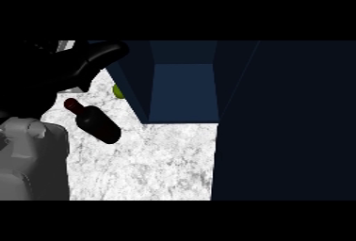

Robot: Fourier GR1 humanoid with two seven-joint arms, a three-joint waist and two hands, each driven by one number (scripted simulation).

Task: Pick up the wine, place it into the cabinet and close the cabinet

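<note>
In the head view, the wine bottle [97, 123] lies tilted on the pale marble counter [160, 160], neck toward the upper left, just left of the open dark blue cabinet [182, 89]. Above it the left hand [87, 61] hangs with fingers extended and holds nothing. A small green object [119, 91] peeks out beside the cabinet wall. The right hand is out of sight.

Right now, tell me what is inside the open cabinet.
The cabinet shows only bare dark-blue walls inside; its upper part is too dark to tell. The wine bottle lies outside on the counter.
</note>
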